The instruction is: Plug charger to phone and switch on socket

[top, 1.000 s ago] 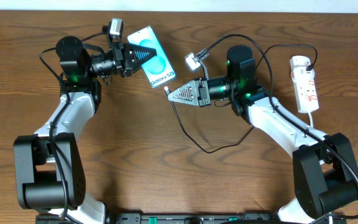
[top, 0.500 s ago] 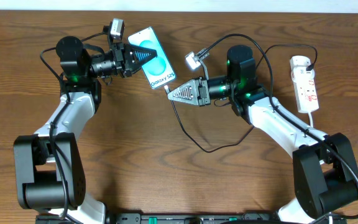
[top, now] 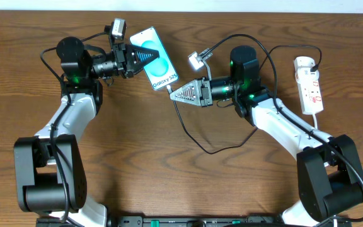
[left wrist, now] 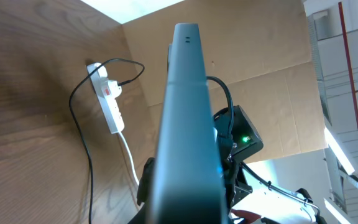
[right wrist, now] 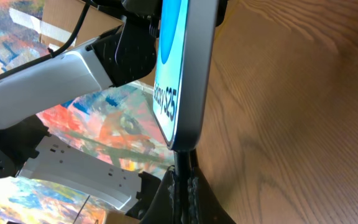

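Left fingers (top: 142, 55) clamp the phone (top: 163, 68); right fingers (top: 185, 94) pinch the charger (top: 197, 144) tip at its bottom edge.

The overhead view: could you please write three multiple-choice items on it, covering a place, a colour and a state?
1. Where is the socket in the overhead view?
A. far left
B. far right
C. bottom centre

2. What colour is its body?
A. black
B. white
C. green

3. How is the left gripper?
A. open and empty
B. shut on the socket
C. shut on the phone

Answers:
1 B, it lies near the picture's right edge.
2 B, it is white plastic with small red markings.
3 C, it clamps the phone, as the left wrist view confirms.
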### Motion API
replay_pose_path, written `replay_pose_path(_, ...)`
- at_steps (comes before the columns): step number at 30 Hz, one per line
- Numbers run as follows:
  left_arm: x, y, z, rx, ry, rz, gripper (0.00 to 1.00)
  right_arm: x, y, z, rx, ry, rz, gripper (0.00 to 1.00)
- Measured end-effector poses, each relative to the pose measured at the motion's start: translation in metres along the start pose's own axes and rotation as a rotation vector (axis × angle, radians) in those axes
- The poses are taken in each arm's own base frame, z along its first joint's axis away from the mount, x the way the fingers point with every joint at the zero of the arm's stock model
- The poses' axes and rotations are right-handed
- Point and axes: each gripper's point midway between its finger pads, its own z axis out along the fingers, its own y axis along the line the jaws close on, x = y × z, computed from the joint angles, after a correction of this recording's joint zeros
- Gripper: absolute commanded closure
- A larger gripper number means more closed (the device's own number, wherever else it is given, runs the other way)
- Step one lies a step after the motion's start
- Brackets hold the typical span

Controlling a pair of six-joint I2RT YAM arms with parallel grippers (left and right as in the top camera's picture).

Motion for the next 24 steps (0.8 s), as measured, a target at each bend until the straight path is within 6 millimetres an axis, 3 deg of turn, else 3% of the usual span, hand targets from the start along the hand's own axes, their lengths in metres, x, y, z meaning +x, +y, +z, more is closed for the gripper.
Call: replay_pose_path(24, -0.0001, -0.0001, 0.0000, 0.000, 0.000, 0.002, 0.93, 0.0000, 0.0021, 0.0000, -0.009, 0.003, -0.006, 0.99)
